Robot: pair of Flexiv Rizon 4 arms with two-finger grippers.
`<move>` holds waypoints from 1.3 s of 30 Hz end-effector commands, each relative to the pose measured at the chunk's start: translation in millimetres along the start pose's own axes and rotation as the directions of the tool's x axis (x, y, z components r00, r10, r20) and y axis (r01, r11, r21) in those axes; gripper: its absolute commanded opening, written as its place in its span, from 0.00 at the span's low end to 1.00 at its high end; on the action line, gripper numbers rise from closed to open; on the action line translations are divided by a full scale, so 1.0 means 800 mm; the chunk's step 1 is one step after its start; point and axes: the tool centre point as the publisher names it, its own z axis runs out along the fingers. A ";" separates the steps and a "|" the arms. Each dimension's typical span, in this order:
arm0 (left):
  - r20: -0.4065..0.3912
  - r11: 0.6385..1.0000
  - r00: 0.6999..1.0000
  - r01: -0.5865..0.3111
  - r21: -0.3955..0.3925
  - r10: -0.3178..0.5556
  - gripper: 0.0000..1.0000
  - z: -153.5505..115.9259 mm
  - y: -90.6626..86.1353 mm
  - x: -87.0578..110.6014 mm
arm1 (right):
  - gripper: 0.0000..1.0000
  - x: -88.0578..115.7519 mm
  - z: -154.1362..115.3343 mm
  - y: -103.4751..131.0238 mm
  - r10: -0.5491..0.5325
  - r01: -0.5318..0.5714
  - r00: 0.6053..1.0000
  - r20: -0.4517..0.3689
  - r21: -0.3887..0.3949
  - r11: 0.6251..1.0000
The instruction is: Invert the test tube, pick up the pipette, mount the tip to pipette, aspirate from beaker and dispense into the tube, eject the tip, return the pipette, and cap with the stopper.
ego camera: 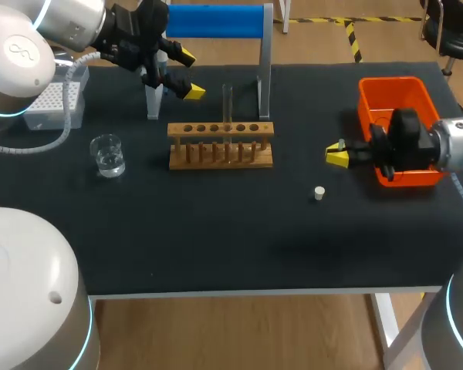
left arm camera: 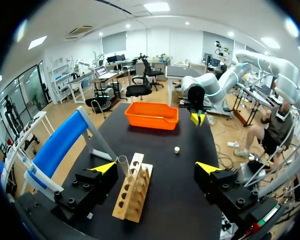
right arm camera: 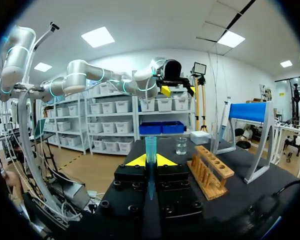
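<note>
A clear test tube (ego camera: 227, 108) stands upright in the wooden rack (ego camera: 220, 146); the left wrist view shows the test tube (left arm camera: 124, 166) close to one finger. My left gripper (ego camera: 190, 75) hovers open above the table's back left, right beside the white pipette (right arm camera: 224, 124) hanging on the blue-topped stand (ego camera: 216, 21). My right gripper (right arm camera: 150, 161) is shut on a blue pipette tip (right arm camera: 150, 152) that points downward; it sits at the table's right, in front of the orange bin (ego camera: 397, 96). A beaker (ego camera: 108, 155) of clear liquid stands at the left. The white stopper (ego camera: 319, 193) lies on the black mat.
A white tip box (ego camera: 54, 104) rests at the back left corner. The stand's grey legs (ego camera: 264, 77) rise just behind the rack. Open black mat stretches across the table's front half.
</note>
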 end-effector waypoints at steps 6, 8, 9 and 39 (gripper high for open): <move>0.000 1.000 1.000 0.001 -0.003 -0.001 1.00 -0.002 -0.001 0.001 | 0.00 0.000 -0.001 -0.002 0.007 -0.007 1.000 0.004 -0.007 1.000; 0.000 1.000 1.000 0.001 -0.003 -0.001 1.00 -0.002 -0.001 0.001 | 0.00 0.000 -0.001 -0.002 0.007 -0.007 1.000 0.004 -0.007 1.000; 0.000 1.000 1.000 0.001 -0.003 -0.001 1.00 -0.002 -0.001 0.001 | 0.00 0.000 -0.001 -0.002 0.007 -0.007 1.000 0.004 -0.007 1.000; 0.123 0.995 0.989 0.085 -0.051 -0.079 1.00 -0.040 0.038 -0.051 | 0.00 0.000 -0.001 -0.002 0.007 -0.007 1.000 0.004 -0.007 1.000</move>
